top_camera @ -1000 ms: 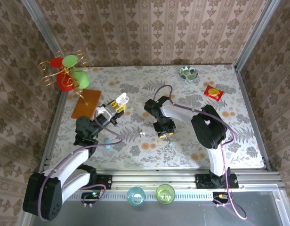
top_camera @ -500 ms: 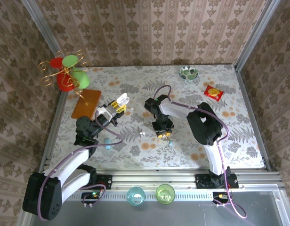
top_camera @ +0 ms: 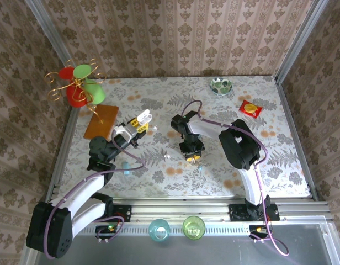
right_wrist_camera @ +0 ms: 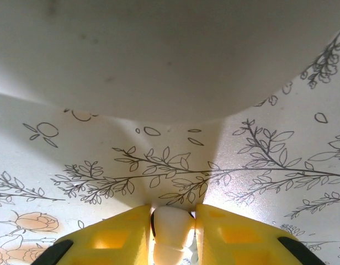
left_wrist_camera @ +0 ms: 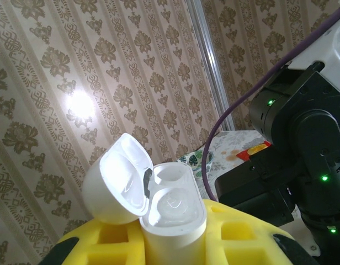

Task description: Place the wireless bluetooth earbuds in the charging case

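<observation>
Floral table [top_camera: 280,165]: left gripper [left_wrist_camera: 170,249] clamps case [left_wrist_camera: 173,207], right gripper [right_wrist_camera: 173,215] earbud [right_wrist_camera: 170,236].

A bowl [top_camera: 220,85], red packet [top_camera: 250,109] and brown board [top_camera: 101,121] are lying on the worktop [top_camera: 291,165]; a blue cup [top_camera: 159,228] and green cup [top_camera: 194,227] are standing nearer.

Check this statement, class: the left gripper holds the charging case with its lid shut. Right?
No. The left gripper does hold the charging case, but its lid stands open, as the left wrist view shows.

Open upright white case [left_wrist_camera: 173,218], pale earbud [right_wrist_camera: 171,227]
</observation>
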### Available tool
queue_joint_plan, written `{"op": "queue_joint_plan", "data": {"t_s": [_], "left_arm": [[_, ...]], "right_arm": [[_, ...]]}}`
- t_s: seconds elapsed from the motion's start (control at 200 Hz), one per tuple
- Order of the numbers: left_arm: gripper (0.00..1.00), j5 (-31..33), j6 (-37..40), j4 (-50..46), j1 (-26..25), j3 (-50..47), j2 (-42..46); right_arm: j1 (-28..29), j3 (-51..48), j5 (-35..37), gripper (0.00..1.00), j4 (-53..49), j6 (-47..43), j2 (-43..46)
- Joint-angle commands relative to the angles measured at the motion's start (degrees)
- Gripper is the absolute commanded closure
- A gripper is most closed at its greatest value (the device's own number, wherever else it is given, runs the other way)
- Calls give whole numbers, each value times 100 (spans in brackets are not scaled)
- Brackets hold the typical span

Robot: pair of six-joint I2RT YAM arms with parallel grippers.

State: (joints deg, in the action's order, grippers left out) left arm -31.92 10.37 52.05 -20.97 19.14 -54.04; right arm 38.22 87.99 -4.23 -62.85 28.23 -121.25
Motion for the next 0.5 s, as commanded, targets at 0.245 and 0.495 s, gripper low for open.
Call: {"op": "queue_joint_plan", "data": {"t_s": [0.245, 0.495], "left_arm": [[100, -108, 126, 133, -56, -42, -98], [100, -118, 48, 173, -105, 35, -407]], "right_arm": [[2, -365, 497, 78, 387, -204, 469], [26, -1236, 916, 76, 1717, -754, 2057]]}}
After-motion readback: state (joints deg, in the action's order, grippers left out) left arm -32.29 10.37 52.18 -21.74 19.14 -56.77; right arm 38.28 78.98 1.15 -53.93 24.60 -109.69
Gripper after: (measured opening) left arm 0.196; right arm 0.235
